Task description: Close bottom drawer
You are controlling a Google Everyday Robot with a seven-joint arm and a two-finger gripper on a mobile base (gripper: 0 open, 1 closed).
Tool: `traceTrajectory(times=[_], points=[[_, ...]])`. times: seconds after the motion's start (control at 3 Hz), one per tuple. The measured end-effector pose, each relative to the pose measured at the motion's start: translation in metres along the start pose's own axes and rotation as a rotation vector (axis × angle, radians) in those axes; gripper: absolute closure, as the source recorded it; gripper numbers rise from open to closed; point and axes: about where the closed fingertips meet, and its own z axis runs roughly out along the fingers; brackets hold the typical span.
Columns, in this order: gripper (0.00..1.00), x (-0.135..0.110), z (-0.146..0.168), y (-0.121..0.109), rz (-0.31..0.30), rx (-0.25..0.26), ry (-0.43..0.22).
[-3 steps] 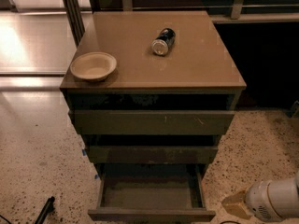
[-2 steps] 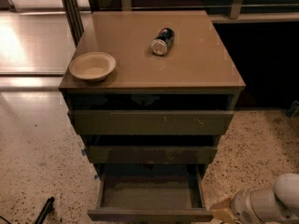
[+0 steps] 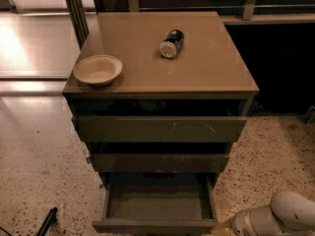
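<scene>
The bottom drawer [image 3: 158, 204] is pulled out from the cabinet, showing a dusty grey floor; its dark front edge [image 3: 152, 225] lies at the frame's lower border. My arm's white wrist [image 3: 280, 218] shows at the lower right, just right of the drawer's front corner. The gripper itself is partly in view at the lower frame edge.
The cabinet top [image 3: 206, 68] carries a cream bowl [image 3: 98, 70] at front left and a dark can [image 3: 172, 43] lying on its side. The top drawer front [image 3: 160, 128] and middle drawer front [image 3: 160, 162] sit above. A speckled floor [image 3: 39, 171] surrounds the cabinet. A black object [image 3: 47, 221] lies at lower left.
My arm has moved left along the lower edge, toward the bottom drawer's right front corner. The drawer itself has not moved.
</scene>
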Motion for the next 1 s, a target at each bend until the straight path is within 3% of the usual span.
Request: traceTrajectory(times=[0.33,1.0], points=[[1.0,0.006,0.014,-0.011,0.033,-0.019,0.003],[1.0,0.018,0.077,-0.088,0.147,-0.056,0.023]])
